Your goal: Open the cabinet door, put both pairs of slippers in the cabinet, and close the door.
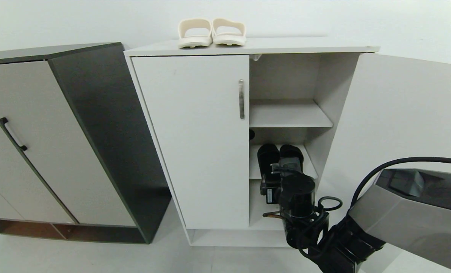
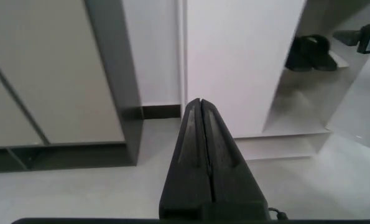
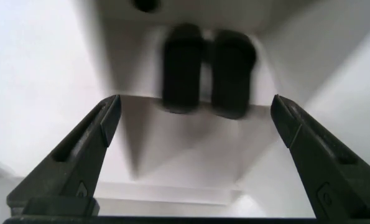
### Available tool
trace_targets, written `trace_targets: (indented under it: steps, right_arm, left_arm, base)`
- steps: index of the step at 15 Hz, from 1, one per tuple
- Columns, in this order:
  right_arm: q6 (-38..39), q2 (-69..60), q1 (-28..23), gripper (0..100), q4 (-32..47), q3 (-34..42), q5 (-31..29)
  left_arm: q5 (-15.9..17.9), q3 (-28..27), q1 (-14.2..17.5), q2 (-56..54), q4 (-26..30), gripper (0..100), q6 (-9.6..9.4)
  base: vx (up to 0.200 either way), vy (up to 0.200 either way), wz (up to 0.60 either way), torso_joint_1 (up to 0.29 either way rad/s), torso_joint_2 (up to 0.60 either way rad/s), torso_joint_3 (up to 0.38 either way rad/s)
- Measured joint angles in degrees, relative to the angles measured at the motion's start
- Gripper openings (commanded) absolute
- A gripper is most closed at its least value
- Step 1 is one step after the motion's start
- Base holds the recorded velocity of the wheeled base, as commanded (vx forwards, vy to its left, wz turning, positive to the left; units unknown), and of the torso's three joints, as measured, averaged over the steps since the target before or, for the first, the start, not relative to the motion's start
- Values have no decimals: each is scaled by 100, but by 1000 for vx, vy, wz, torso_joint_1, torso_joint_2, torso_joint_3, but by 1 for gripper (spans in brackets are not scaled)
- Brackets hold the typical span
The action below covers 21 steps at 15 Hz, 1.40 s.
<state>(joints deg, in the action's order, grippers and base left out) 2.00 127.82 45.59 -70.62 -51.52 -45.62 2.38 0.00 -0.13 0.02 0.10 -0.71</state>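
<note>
White cabinet point(image 1: 190, 144): right door point(image 1: 400, 113) swung open, left door shut. Black slippers point(image 1: 268, 154) sit side by side on the middle shelf point(image 1: 312, 170), toes inward.

Right gripper point(image 3: 195, 104) hangs just in front of that shelf. Its jaws are spread wide with nothing between them.

Left gripper point(image 2: 201, 102) is low and well apart from the cabinet, fingers pressed together and empty.

Cream slippers point(image 1: 196, 35) are on the cabinet top, above the shut door. They lie up and to the left of the right gripper, long axis running front to back. Right arm looks the nearer; probably a lift and leftward reach.
</note>
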Motion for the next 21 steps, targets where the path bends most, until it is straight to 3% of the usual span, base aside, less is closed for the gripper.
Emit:
trace_targets:
  steps: [8,21]
  right_arm:
    - [-89,-1,-12,100,-276,238,185]
    - [-594,5,-91,100,-635,557,279]
  left_arm:
    - [-2,0,-2,5,0,0,0]
    - [-9,0,-5,7,0,0,0]
  base:
    - [0,200,0,1,0,5]
    - [0,0,0,0,0,0]
